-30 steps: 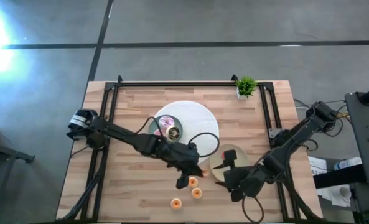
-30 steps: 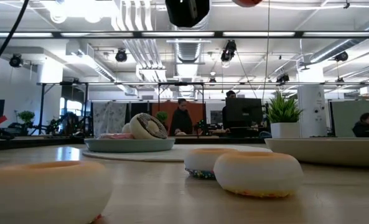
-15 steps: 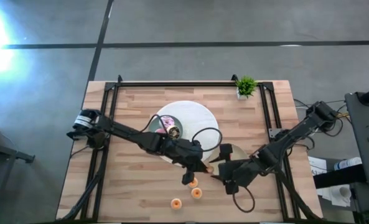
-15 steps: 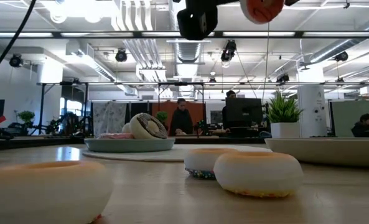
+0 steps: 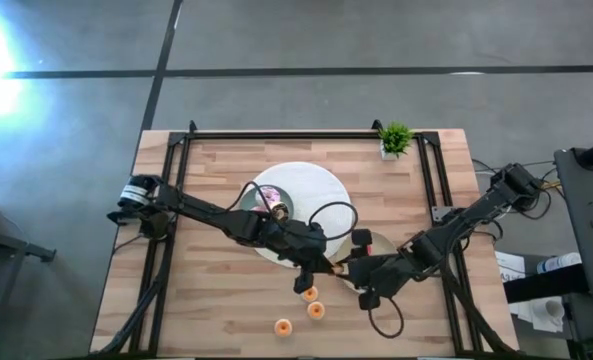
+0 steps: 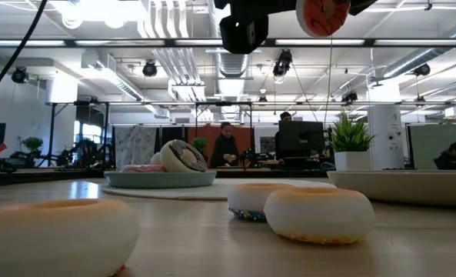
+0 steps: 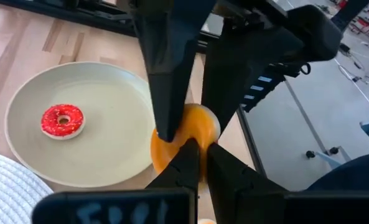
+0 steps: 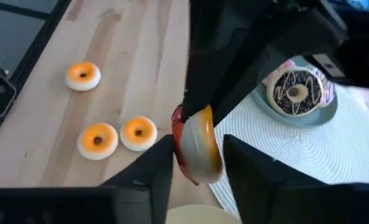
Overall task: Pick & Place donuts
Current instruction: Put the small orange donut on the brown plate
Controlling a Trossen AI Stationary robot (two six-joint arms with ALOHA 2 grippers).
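Presently a handover is looking underway above the table: the left gripper (image 7: 200, 152) is pinching an orange donut (image 7: 185, 140) mid-air, while the right gripper's (image 8: 196, 155) released fingers are bracketing it. Next, probably: right clenching, left releasing, placing on the beige plate (image 7: 109, 99).

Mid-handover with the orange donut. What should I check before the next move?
1. Left gripper holds the orange donut: ok, shut on it, lifted above the table.
2. Right gripper lined up: ok, its open fingers sit either side of the donut.
3. Right fingers already gripping the donut: cannot tell.
4. Room on the beige plate: ok, only a red donut lies on it.
5. Loose orange donuts on the table away from both grippers: ok, all three lie untouched.
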